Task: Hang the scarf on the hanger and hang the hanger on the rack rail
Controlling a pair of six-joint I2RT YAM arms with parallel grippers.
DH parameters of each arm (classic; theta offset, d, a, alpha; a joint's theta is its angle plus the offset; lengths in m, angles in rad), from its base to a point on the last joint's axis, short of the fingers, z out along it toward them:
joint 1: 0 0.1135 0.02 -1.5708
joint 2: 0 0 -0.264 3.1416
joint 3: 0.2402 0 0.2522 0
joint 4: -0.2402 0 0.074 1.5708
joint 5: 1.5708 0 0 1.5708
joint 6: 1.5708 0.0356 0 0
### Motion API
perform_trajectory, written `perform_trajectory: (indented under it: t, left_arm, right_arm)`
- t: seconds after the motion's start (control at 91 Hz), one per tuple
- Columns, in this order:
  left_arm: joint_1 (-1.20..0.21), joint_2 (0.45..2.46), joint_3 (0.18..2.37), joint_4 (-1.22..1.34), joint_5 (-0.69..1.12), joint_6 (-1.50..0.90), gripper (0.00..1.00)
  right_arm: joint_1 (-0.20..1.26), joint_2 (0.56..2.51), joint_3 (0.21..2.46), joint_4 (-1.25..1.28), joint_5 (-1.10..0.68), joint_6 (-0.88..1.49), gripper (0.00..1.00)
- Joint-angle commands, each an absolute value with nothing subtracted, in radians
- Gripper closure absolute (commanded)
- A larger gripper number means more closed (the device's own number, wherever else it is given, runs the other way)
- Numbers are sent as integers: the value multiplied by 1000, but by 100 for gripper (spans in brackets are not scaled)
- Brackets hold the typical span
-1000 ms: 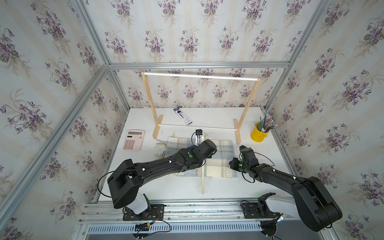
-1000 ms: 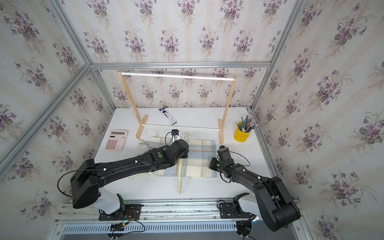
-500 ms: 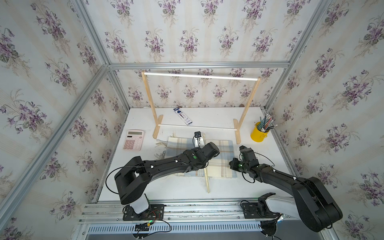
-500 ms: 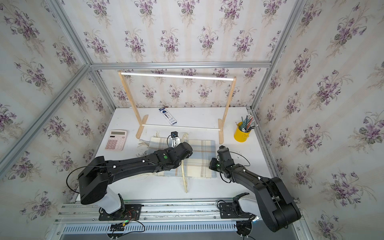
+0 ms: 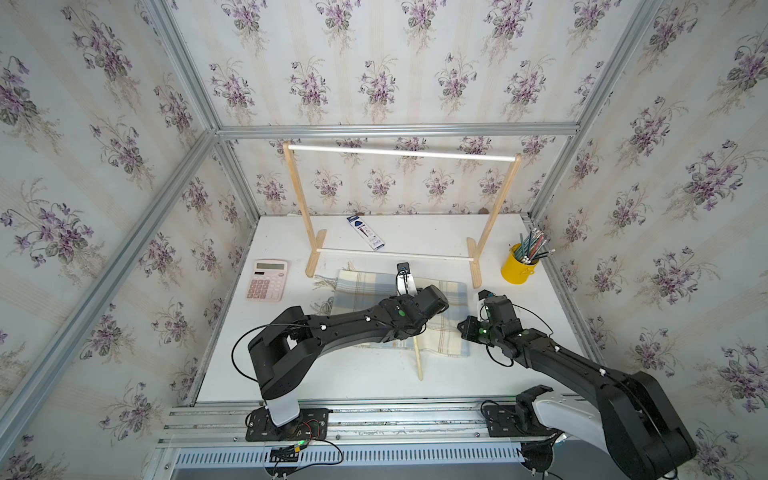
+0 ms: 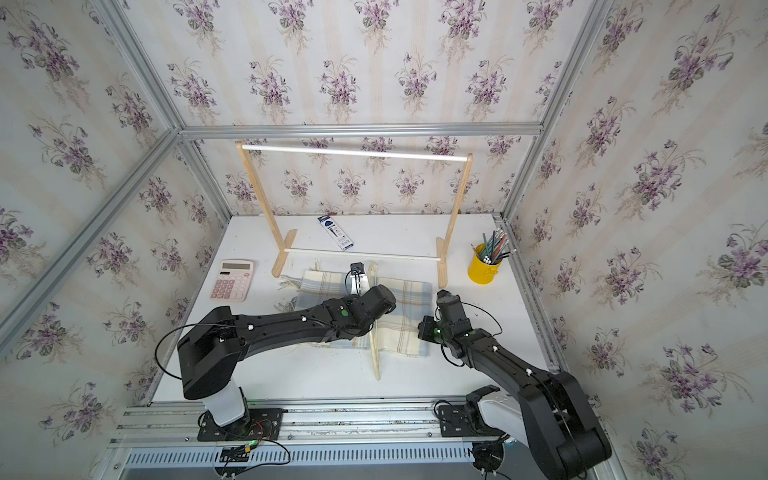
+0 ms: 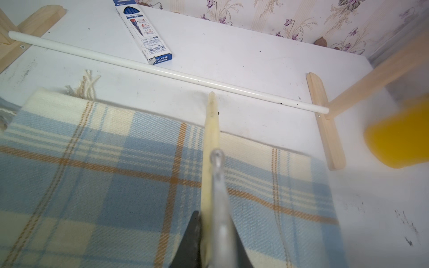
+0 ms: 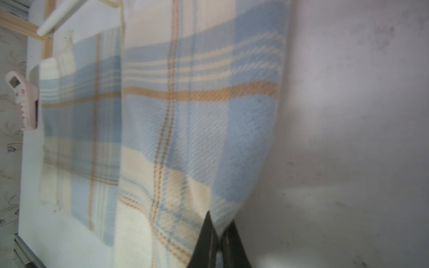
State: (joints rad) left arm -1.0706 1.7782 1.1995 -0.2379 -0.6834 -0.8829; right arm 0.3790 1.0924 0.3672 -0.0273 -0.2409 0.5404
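While the left arm stretches low and long across the desk (image 5: 365, 384), its claw (image 7: 214, 246) is clamped nearly closed on the hanger (image 5: 418, 359). The hanger crosses the scarf (image 5: 365, 286), which lies spread out mid-desk, and its near end pokes past the cloth's front edge. The right arm sits bent beside the scarf's right edge, its claw (image 8: 219, 241) pinched tight on that edge.
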Motion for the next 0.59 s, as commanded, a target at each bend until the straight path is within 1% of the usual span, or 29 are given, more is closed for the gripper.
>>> perform_trajectory:
  t: [0.0,0.132,0.407,0.582]
  left_arm:
    - [-1069,1797,1193,-329,-594,-810,100]
    - [-1068,1804,1193,-323,-533,-765,100]
    - [-1068,1772,1186,-292,-492,-741,100]
    - [-1068,1738,1188,-278,-476,-738,100]
  right_arm:
    - [380,1011,397,-39,-298,487,100]
    - [379,987,401,52,-372,476,100]
    - [389,1126,359,345,-552,532,100]
    - [416,1179,342,555,-612,571,100]
